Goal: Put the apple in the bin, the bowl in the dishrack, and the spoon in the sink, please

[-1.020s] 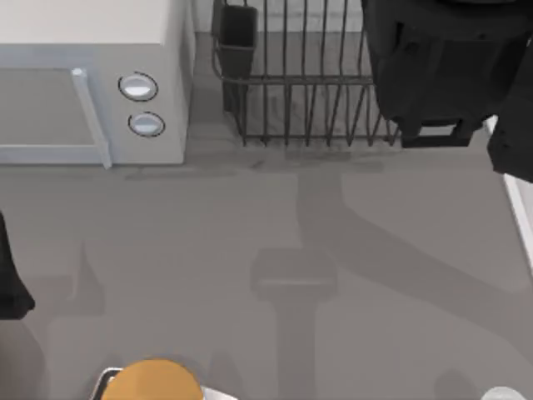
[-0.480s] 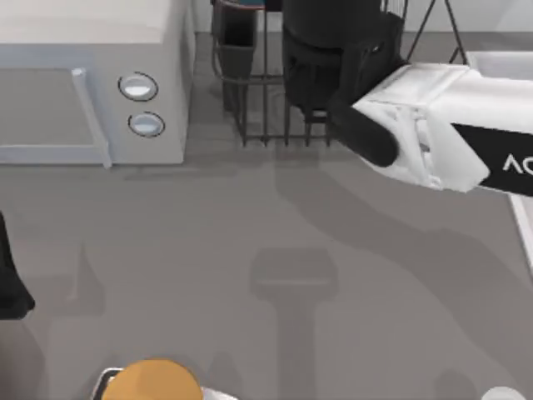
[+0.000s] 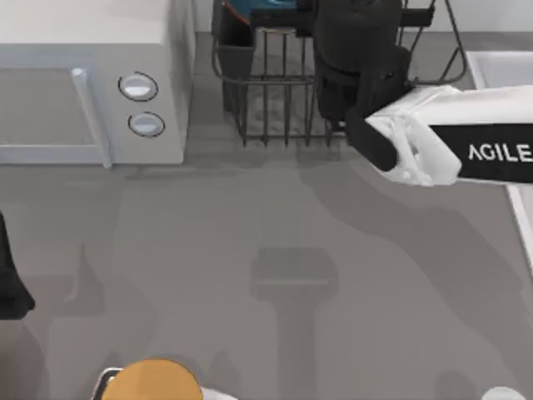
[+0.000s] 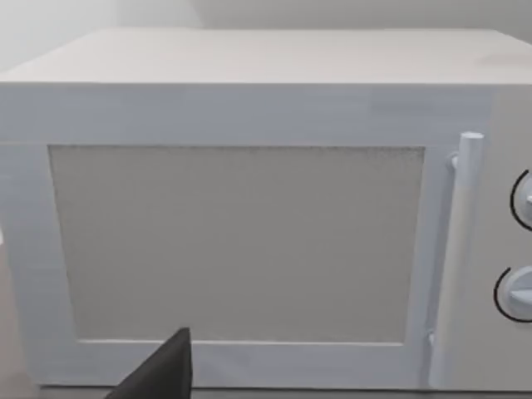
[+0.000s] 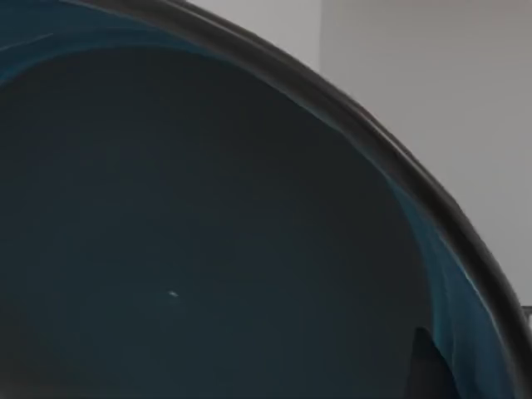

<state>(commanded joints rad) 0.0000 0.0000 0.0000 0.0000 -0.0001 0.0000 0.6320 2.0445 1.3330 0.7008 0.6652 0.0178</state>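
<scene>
Top view: the right arm (image 3: 450,150) reaches from three o'clock to the dishrack (image 3: 275,92) at twelve, where a sliver of the bowl (image 3: 250,10) shows; the left arm (image 3: 10,283) is parked at nine.

Left wrist view: the microwave (image 4: 249,208).

Right wrist view: the bowl's blue inside (image 5: 208,233) close up. Whether either gripper is apart or together, I cannot tell.

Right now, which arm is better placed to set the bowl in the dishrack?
Right. It reaches over the dishrack with the bowl close at its wrist camera; the left arm faces the microwave.
</scene>
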